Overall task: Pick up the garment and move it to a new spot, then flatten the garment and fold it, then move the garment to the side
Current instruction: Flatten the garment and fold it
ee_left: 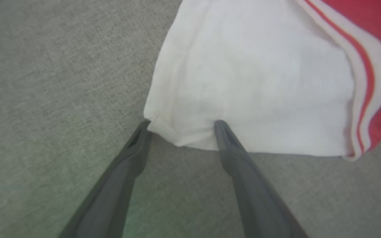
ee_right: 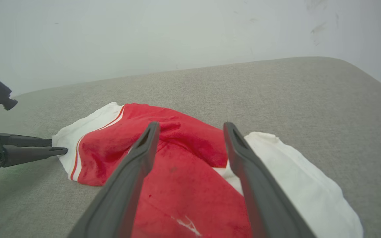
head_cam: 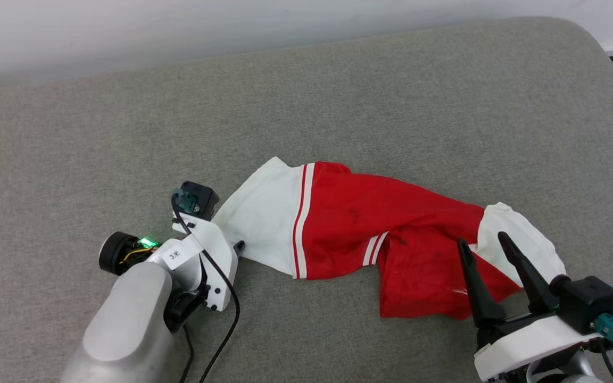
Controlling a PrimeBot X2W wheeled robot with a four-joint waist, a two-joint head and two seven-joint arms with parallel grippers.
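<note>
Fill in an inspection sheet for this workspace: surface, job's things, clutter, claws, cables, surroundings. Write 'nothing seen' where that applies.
Surface: grey woven cushion with a rounded far corner.
Job's things: garment, red with white sleeves and striped trim, lying crumpled and unfolded.
Clutter: nothing seen.
Claws: left claw open, tips at the corner of one white sleeve; right claw open, over the red part beside the other sleeve.
Cables: black cable loops off the left wrist; teal plug at the right wrist.
Surroundings: pale wall behind the cushion.
</note>
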